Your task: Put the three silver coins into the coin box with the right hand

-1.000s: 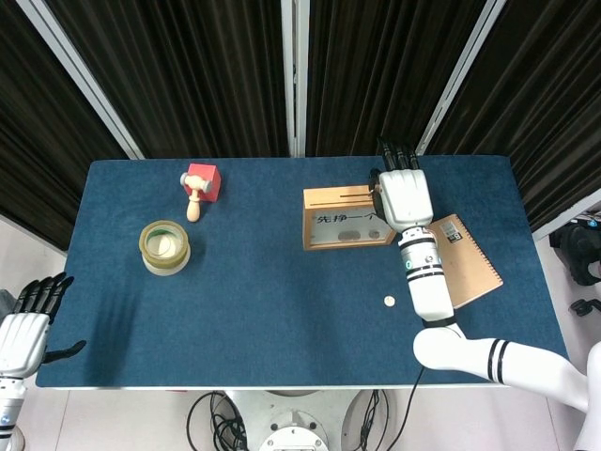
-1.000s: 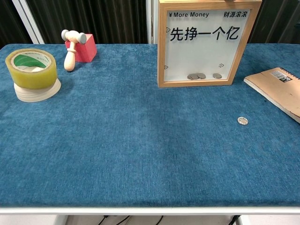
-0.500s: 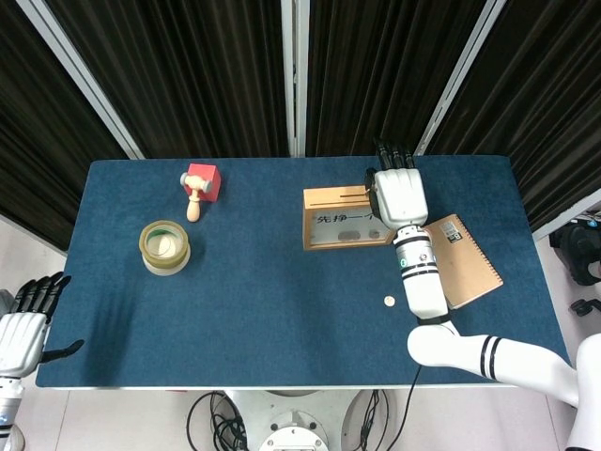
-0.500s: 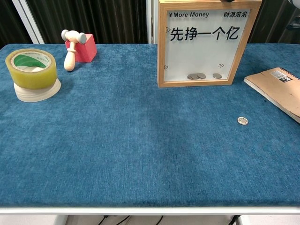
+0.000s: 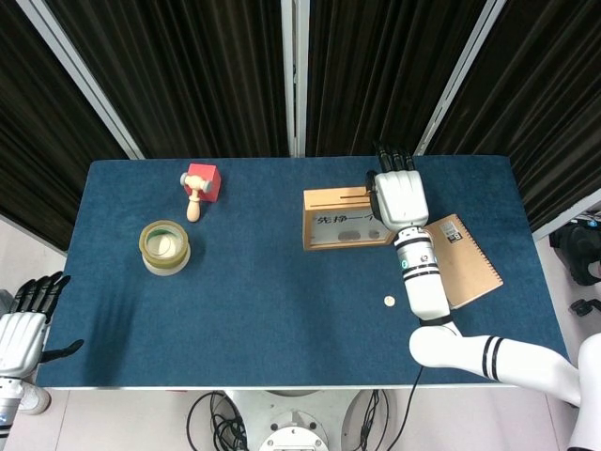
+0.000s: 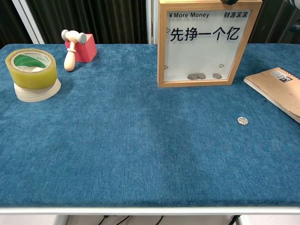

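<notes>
The wooden coin box (image 5: 343, 221) stands at the table's back right; its clear front (image 6: 201, 47) shows three silver coins (image 6: 197, 76) lying at the bottom. One more silver coin (image 5: 389, 302) lies flat on the blue cloth in front of the box, also visible in the chest view as the coin (image 6: 242, 121). My right hand (image 5: 400, 195) hovers back-up over the box's right top end, fingers pointing away from me. Whether it holds anything is hidden. My left hand (image 5: 23, 331) hangs off the table's front left corner, fingers apart, holding nothing.
A brown spiral notebook (image 5: 467, 260) lies right of the box, partly under my right forearm. A roll of yellow tape (image 5: 164, 246) sits at the left. A small wooden mallet (image 5: 194, 201) leans by a red block (image 5: 202, 178) at the back left.
My right hand has shifted slightly left over the box top; dark fingertips now show at the chest view's top edge. The left hand has stayed still.
</notes>
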You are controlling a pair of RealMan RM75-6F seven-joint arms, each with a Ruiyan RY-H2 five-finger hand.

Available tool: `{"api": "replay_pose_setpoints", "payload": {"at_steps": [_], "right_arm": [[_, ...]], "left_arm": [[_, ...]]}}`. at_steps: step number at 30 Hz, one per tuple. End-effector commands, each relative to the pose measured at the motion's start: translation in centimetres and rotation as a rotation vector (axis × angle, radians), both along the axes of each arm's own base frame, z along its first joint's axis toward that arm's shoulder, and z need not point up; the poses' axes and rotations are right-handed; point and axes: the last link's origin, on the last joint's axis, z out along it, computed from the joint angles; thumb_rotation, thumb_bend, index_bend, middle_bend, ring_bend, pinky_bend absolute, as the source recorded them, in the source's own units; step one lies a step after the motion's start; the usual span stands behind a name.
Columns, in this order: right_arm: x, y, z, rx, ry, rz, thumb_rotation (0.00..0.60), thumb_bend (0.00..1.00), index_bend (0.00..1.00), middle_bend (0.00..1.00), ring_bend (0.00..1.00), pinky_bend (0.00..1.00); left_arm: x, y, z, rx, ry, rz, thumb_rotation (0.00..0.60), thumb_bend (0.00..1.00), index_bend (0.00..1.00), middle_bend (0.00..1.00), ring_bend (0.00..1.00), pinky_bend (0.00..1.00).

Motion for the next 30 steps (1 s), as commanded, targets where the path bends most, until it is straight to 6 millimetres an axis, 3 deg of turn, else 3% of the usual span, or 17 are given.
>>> {"api": "replay_pose_setpoints", "payload": {"at_steps": [1, 7, 9, 15, 21, 24, 30], "right_arm": [[-0.2, 0.1, 0.0, 0.016, 0.003, -0.002, 0.600, 0.45, 0.42, 0.00, 0.00, 0.00], [-0.4, 0.1, 0.2, 0.036, 0.006, 0.005, 0.600, 0.42, 0.06, 0.00, 0.00, 0.00], [-0.4, 0.1, 0.4, 0.035, 0.001, 0.009, 0.600, 0.40, 0.00, 0.00, 0.00, 0.00], [-0.5, 0.6, 1.0, 0.020, -0.022, 0.028, 0.600, 0.39, 0.00, 0.00, 0.00, 0.00], [-2.0, 3.2, 3.1, -0.014, -0.072, 0.072, 0.600, 0.39, 0.00, 0.00, 0.00, 0.00], [-3.8, 5.4, 4.1, -0.025, -0.079, 0.101, 0.600, 0.38, 0.00, 0.00, 0.00, 0.00], [-9.1, 10.2, 4.7, 0.006, -0.036, 0.108, 0.600, 0.31, 0.00, 0.00, 0.00, 0.00]], "left_arm": [[0.0, 0.0, 0.0, 0.000, 0.000, -0.001, 0.600, 0.00, 0.06, 0.01, 0.00, 0.00], [0.1, 0.1, 0.0, 0.000, 0.002, 0.000, 0.600, 0.00, 0.06, 0.01, 0.00, 0.00], [0.1, 0.1, 0.0, -0.001, 0.002, 0.000, 0.600, 0.00, 0.06, 0.01, 0.00, 0.00], [0.1, 0.1, 0.0, 0.001, 0.002, -0.001, 0.600, 0.00, 0.06, 0.01, 0.00, 0.00], [0.1, 0.1, 0.1, 0.002, 0.006, 0.001, 0.600, 0.00, 0.06, 0.01, 0.00, 0.00], [0.2, 0.1, 0.0, -0.001, 0.011, 0.001, 0.600, 0.00, 0.06, 0.01, 0.00, 0.00], [0.4, 0.3, -0.3, -0.002, 0.017, -0.003, 0.600, 0.00, 0.06, 0.01, 0.00, 0.00]]}}
